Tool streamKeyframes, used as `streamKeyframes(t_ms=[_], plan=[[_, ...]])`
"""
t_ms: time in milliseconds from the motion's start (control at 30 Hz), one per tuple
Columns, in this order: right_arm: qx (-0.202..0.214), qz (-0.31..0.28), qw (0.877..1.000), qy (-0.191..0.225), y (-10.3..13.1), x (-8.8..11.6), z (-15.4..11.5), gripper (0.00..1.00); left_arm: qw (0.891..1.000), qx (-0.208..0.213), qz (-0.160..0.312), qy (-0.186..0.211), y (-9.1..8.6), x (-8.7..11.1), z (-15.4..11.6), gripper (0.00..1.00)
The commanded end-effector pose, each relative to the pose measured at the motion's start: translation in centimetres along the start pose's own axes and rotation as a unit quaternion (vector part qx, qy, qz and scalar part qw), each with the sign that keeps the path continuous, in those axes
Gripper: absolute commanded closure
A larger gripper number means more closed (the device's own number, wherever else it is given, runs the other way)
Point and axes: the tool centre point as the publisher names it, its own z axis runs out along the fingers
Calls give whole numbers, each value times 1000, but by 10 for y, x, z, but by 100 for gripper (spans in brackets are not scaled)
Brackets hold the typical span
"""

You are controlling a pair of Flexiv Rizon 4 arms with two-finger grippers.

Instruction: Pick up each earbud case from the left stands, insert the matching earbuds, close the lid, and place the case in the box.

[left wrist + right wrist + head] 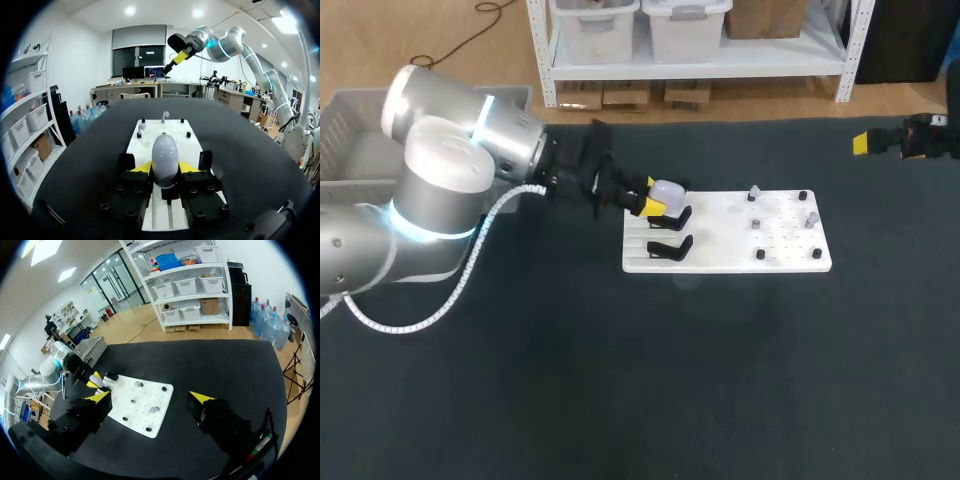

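Case [164, 155] clamped btw L tool [165, 168] tips, stand [678, 217] just under. Lift straight up, slow, no tilt. R tool [150, 398] wide apart.

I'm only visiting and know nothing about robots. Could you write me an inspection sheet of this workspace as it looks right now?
Surface: black cloth-covered table, with a white flat board lying on it.
Job's things: white egg-shaped earbud case at the board's far black stand; near black stand empty; small pale earbuds on the board's right half; grey plastic crate at the table's left.
Clutter: nothing seen.
End effectors: left end effector shut on the case; right end effector open, empty, clear of the board.
Cables: white ribbed hose along the left arm.
Surroundings: nothing seen touching the table.
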Motion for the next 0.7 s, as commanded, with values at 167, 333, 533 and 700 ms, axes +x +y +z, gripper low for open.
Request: streamKeyframes(t_ms=[167, 333, 533, 700], plan=[[0, 0, 1000, 0, 0, 0, 0, 0, 998, -12, 17, -58, -21, -32, -18, 100], [0, 0, 1000, 0, 0, 0, 0, 0, 996, -7, 18, -87, -27, -45, -22, 100], [0, 0, 1000, 0, 0, 0, 0, 0, 993, -3, 14, -119, -33, -59, -31, 100], [0, 0, 1000, 0, 0, 0, 0, 0, 990, 0, 9, -139, -39, -72, -44, 100]])
